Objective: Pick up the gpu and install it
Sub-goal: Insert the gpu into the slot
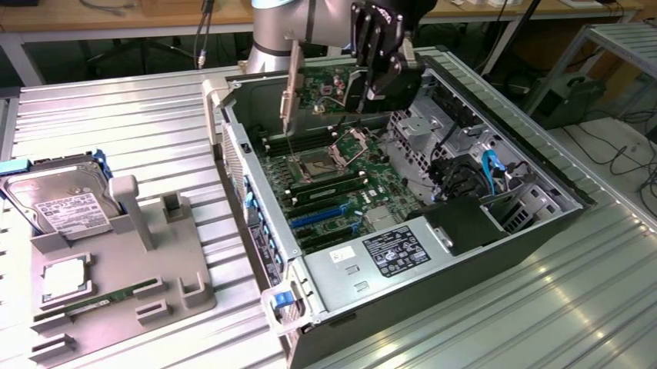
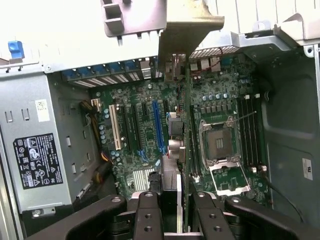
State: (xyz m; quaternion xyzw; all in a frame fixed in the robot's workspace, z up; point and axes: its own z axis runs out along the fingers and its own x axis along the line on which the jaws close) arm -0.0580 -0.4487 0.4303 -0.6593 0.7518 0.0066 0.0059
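Exterior view: the end effector (image 1: 376, 86) hangs over the open computer case (image 1: 534, 177), its fingers closed partway on the gpu (image 1: 291, 84). The card is held on edge, clear of the motherboard (image 1: 339, 181), which lies below the end effector. The card's long pale bracket strip is at the end farthest from the fingers and points down toward the board. The empty processor socket (image 1: 308, 165) sits under and just beside the hanging bracket. Well apart from the end effector, toward the exterior view's left, a grey holder (image 1: 123, 269) stands on the ribbed metal worktop (image 1: 123, 115) and carries a silver hard drive (image 1: 61, 201) and a narrow green memory stick (image 1: 98, 298).

Wrist view: the two black fingers (image 2: 148, 215) clamp the gpu (image 2: 171, 175) between them. The card is seen edge-on and runs away from the end effector to its pale bracket. Beneath it are the motherboard (image 2: 220, 100), the expansion slots (image 2: 158, 125) to one side of the card, and the open socket (image 2: 218, 145) to the other. The power supply (image 2: 37, 160), with its black label, lies beyond the slots.
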